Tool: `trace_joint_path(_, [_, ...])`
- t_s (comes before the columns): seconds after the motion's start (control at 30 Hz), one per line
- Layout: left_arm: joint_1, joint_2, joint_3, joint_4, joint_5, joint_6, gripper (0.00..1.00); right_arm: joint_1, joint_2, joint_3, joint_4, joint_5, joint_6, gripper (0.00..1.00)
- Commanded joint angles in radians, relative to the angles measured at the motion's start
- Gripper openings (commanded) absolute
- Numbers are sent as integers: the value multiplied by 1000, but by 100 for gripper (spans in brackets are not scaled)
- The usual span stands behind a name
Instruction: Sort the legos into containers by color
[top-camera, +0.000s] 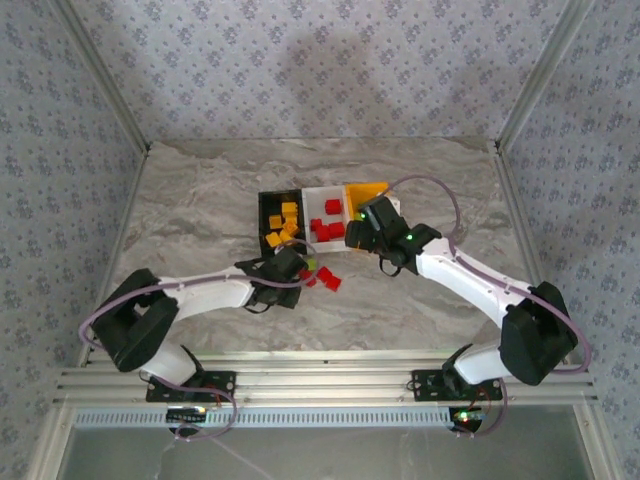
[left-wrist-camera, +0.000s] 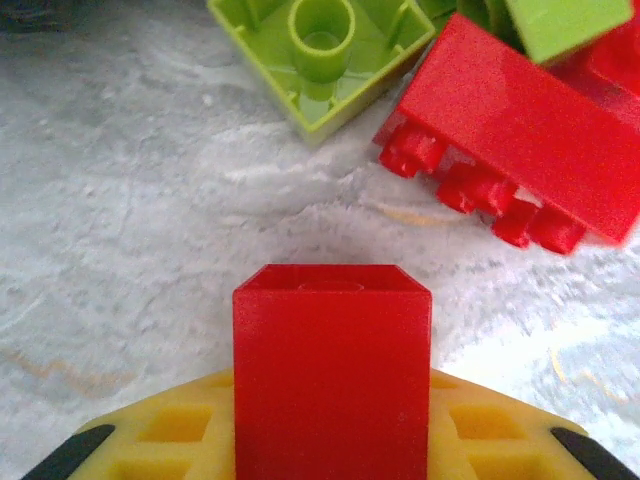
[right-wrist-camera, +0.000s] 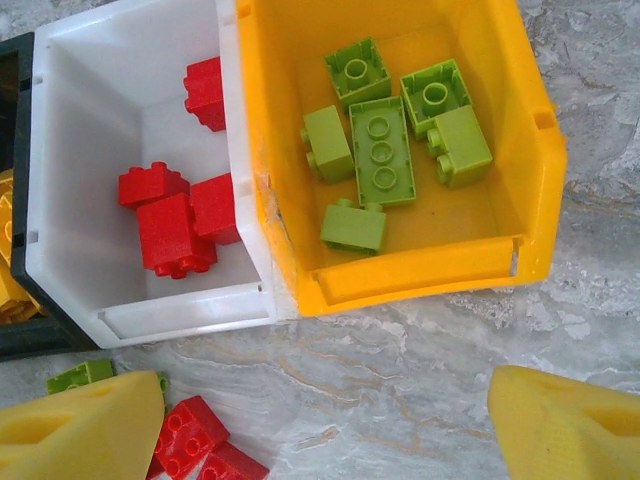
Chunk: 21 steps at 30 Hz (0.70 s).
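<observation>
The left gripper has its yellow fingers clamped on a red brick; the brick stands upright between them at 6 o'clock of the left wrist view, over the marble table; whether it touches the table I cannot tell. At 12 o'clock a light green brick lies upside down, hollow side up; at 2 o'clock a long red brick lies on its side, studs pointing toward 7 o'clock, just beside the green one.

The right gripper hovers near the front of the bins, its fingers wide apart with nothing between them. In its wrist view the orange-yellow bin sits at 12 o'clock and holds six green bricks; the white bin touches it at 10 o'clock and holds several red bricks; the black bin is at 9 o'clock, with yellow bricks at the frame's edge. At 7 o'clock loose red bricks and a loose green brick lie on the table.
</observation>
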Motion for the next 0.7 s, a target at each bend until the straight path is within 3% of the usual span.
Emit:
trace_joint_path(0.0, [-4, -117, -3, -58, -1, -34, 29, 2, -43, -30, -10, 29, 30, 86])
trace_joint_path(0.13, [-3, -210, 43, -110, -3, -29, 29, 5, -77, -67, -8, 25, 41, 87])
trace_joint_path(0.23, [13, -194, 140, -138, 7, 6, 29, 8, -105, -103, -8, 28, 51, 86])
trace_joint_path(0.67, [143, 314, 683, -109, 135, 93, 24, 24, -175, -203, -35, 17, 62, 86])
